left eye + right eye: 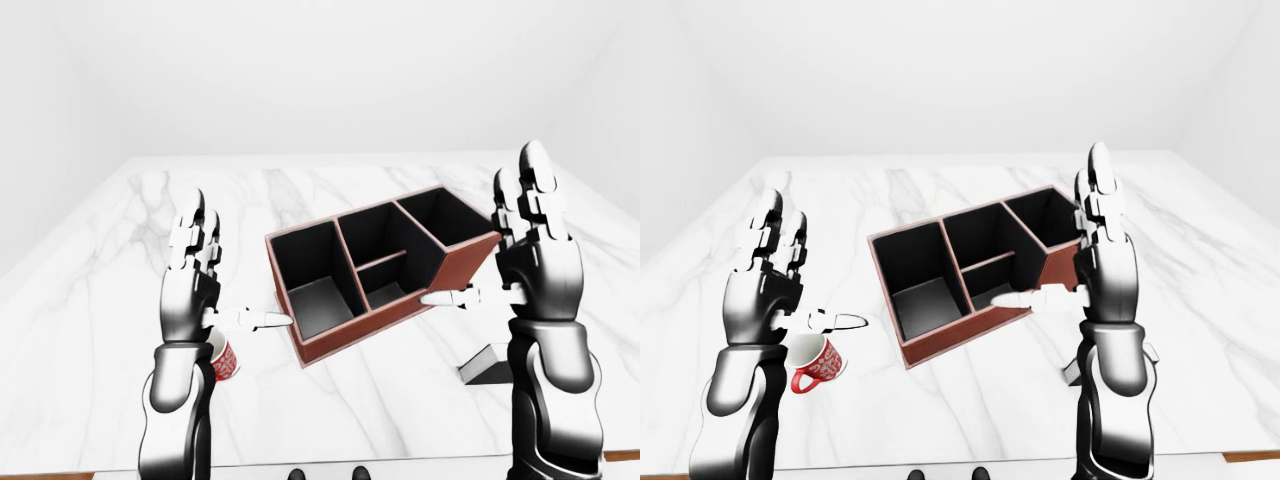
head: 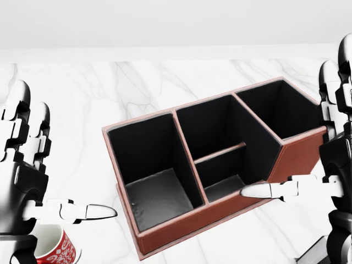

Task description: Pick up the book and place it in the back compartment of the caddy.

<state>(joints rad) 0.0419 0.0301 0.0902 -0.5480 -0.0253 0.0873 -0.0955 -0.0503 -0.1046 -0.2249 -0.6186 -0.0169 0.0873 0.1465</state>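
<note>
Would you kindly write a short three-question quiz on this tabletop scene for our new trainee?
1. True or false: the caddy already holds a book.
2. Which hand is nearest the red mug? A) left hand B) right hand
3. Fill in: the book lies on the marble table beside the robot's ____ arm.

Key: 1 false, every compartment is empty. 2 A. 3 right.

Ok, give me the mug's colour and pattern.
Red with white markings, white inside; the mug shows best in the right-eye view.
</note>
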